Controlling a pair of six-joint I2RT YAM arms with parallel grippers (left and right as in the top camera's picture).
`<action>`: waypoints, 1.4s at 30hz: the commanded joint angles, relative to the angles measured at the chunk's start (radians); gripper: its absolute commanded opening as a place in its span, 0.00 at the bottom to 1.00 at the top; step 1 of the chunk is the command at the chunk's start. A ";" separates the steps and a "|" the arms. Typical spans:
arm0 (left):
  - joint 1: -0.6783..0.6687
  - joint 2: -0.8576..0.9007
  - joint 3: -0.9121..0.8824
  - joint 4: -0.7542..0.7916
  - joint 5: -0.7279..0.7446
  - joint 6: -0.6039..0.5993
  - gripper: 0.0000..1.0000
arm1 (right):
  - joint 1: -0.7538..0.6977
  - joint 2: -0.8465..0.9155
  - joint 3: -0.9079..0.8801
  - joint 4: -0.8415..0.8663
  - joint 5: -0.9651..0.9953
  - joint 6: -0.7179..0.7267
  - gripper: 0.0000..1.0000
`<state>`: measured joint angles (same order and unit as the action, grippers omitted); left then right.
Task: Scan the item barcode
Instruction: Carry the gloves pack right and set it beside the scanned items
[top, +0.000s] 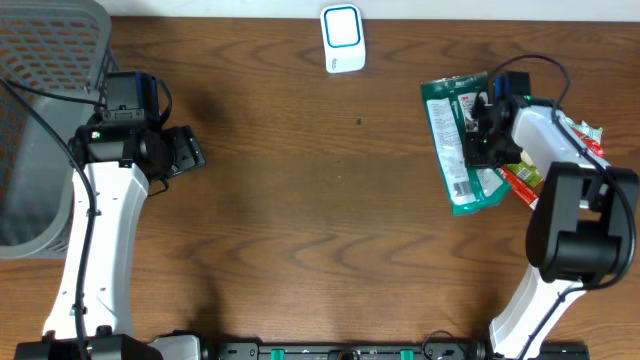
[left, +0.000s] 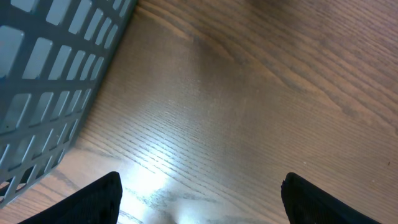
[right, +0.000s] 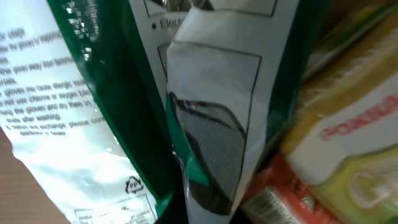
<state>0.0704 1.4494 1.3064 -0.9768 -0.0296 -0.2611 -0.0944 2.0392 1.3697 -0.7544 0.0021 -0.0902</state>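
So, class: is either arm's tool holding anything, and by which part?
The right tool is shut on the green and white packet, pinching its long edge on the arm's side. The left tool is open and empty.

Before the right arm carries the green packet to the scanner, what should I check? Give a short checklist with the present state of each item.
1. Right gripper shut on the green packet: ok.
2. Barcode position on the packet known: ok.
3. Scanner in view at the far edge of the table: ok.
4. Nothing on the table between packet and scanner: ok.
5. Left gripper open and away from that path: ok.
6. Green packet free of the other packets beside it: cannot tell.
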 joint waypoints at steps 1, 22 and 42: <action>0.004 -0.005 0.000 -0.002 -0.009 0.005 0.83 | -0.038 0.030 -0.085 0.081 0.023 -0.009 0.01; 0.004 -0.005 0.000 -0.002 -0.009 0.005 0.83 | -0.139 0.029 -0.092 0.098 -0.053 -0.085 0.43; 0.004 -0.005 0.000 -0.002 -0.009 0.005 0.83 | -0.130 0.014 0.332 -0.396 -0.382 -0.083 0.70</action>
<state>0.0704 1.4494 1.3064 -0.9764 -0.0296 -0.2611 -0.2325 2.0598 1.6970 -1.1347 -0.2199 -0.1719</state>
